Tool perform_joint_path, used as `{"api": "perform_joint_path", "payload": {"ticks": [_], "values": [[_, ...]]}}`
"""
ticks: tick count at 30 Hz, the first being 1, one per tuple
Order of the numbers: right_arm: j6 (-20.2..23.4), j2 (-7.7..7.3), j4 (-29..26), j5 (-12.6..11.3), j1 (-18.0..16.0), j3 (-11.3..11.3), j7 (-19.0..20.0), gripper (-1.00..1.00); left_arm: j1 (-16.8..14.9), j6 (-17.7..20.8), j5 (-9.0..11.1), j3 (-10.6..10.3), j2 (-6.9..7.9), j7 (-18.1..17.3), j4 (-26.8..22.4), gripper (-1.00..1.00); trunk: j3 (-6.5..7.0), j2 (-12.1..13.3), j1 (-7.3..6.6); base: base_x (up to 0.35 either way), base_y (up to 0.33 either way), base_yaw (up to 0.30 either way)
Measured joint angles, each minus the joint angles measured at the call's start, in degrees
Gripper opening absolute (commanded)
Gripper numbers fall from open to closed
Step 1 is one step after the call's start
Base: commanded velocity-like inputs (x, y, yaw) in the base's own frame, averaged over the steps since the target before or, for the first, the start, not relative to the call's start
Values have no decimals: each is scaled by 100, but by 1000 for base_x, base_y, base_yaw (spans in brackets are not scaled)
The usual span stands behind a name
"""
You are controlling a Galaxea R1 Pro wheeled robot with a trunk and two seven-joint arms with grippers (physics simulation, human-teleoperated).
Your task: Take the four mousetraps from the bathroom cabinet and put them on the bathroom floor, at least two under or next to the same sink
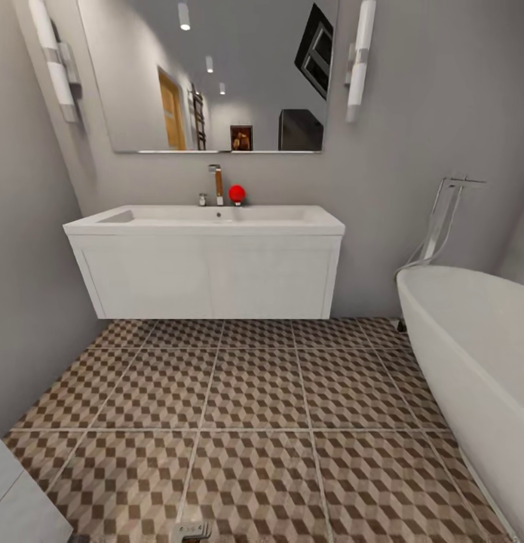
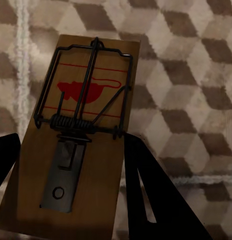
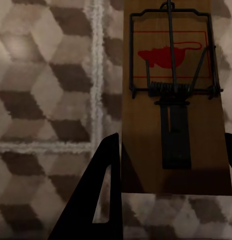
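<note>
Left pincer (image 2: 70, 195) clamps mousetrap (image 2: 78, 135); right pincer (image 3: 171, 185) clamps second mousetrap (image 3: 173, 100), above floor (image 3: 45, 100).

wall mirror (image 1: 216, 75), white bathtub (image 1: 473, 362), red ball (image 1: 237, 194)

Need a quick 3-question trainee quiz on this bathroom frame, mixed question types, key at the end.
1. True or false: each gripper holds a mousetrap.
2. What stands at the head view's right edge? A) bathtub B) toilet C) shower cabin
3. Fill in: the red ball sits on the sink beside the ____.

Key:
1. True: left gripper is shut on one mousetrap, right gripper on the other mousetrap.
2. A, the bathtub.
3. Tap; red ball, sink.
</note>
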Motion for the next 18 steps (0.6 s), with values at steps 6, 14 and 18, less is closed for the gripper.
{"api": "perform_joint_path", "payload": {"ticks": [6,14,18], "values": [[-16,6,0,0,0,0,-12,-100,0,-100,6,2,0,1,-4,-100,-133,-8,15,0,0,0],[-27,9,0,0,0,-3,-16,-100,2,-315,23,2,1,9,-5,-100,-310,-19,36,0,0,0],[-36,9,0,1,0,-5,-16,-100,0,-339,20,-2,1,10,-5,-100,-355,-22,41,0,0,0]]}}
